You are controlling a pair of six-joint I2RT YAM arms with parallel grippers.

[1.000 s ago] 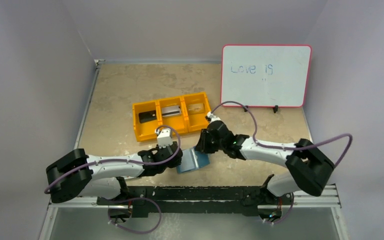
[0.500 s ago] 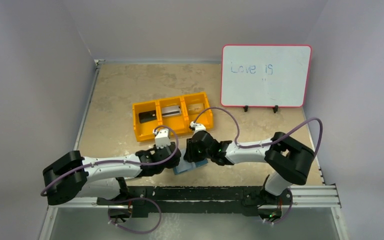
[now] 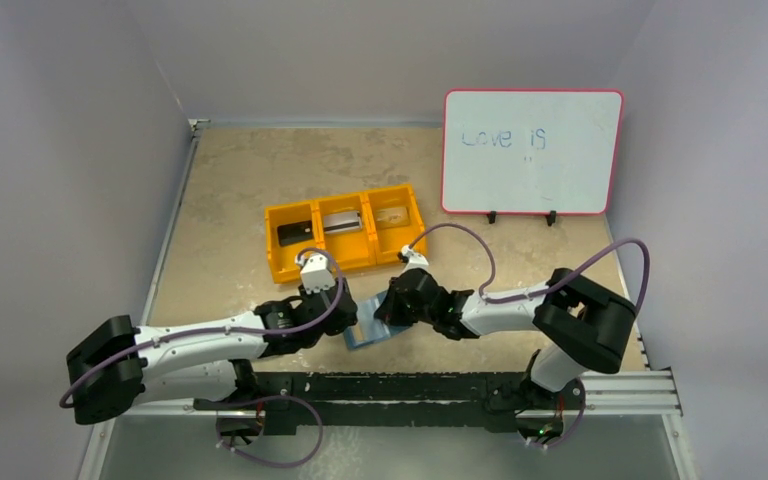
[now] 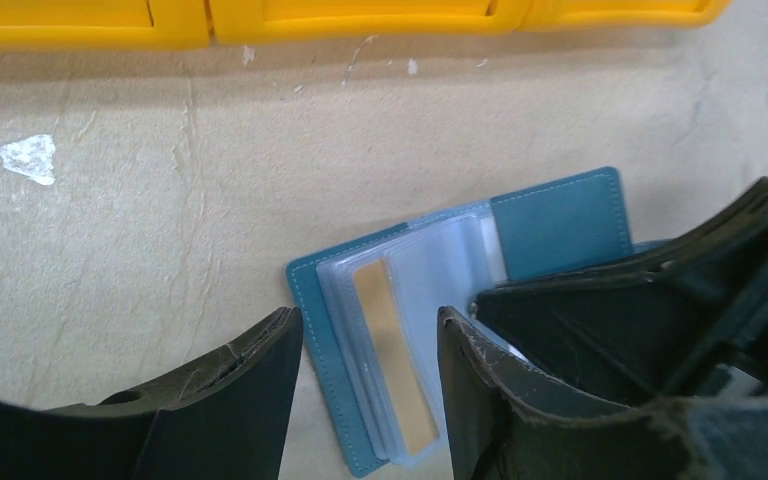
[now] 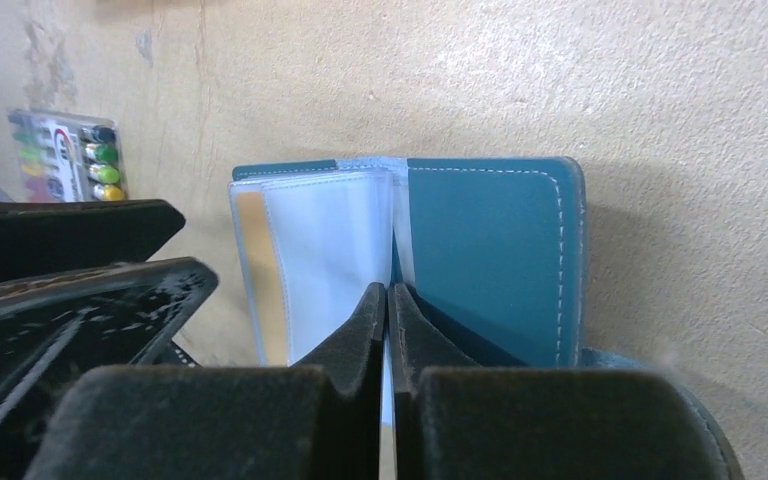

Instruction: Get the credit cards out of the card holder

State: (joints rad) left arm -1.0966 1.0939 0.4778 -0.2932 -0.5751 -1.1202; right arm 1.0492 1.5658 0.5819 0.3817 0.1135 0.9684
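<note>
The whiteboard [image 3: 532, 150] carries faint blue handwriting reading "Love is", with two small dots beneath.

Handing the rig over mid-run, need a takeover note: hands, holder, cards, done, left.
Hands: left hand open, astride the card holder edge, holding nothing; right hand shut, apparently pinching one of its clear sleeves.
Holder: lies open on the table, near the orange bin.
Done: black card, silver card and tan card lie one per bin compartment.
Left: gold card sits in a sleeve; pull it. Not every sleeve is visible.
</note>
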